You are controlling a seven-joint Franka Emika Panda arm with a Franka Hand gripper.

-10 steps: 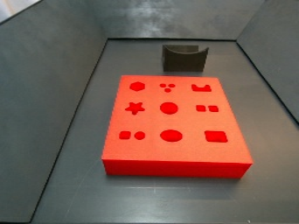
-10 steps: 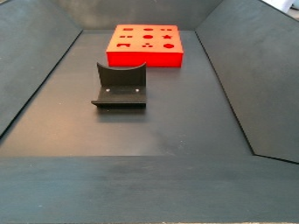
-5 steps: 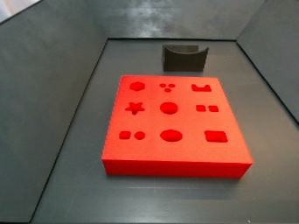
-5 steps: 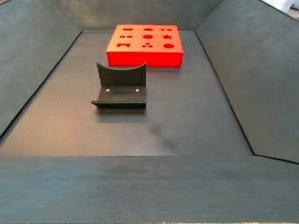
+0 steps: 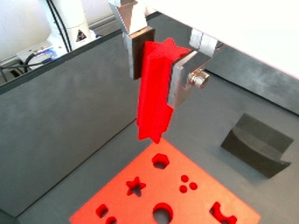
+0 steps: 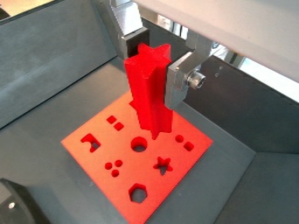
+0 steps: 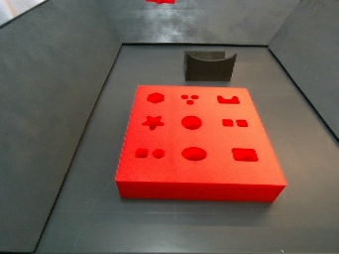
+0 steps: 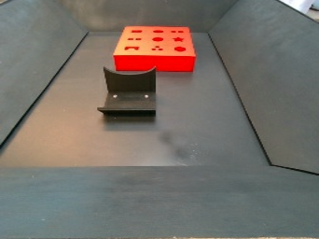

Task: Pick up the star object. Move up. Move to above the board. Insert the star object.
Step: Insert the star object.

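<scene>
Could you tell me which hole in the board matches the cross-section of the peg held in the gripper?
The star-shaped hole in the board: the only five-pointed one. The gripper, high above, holds the star object.

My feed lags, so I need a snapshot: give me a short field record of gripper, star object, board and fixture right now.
gripper: high above the board, shut on the star object
star object: upright between the fingers, lower end well clear of the board; a red tip shows at the top edge in a side view
board: flat on the floor, holes empty
star hole: empty
fixture: on the floor, apart from the board
</scene>
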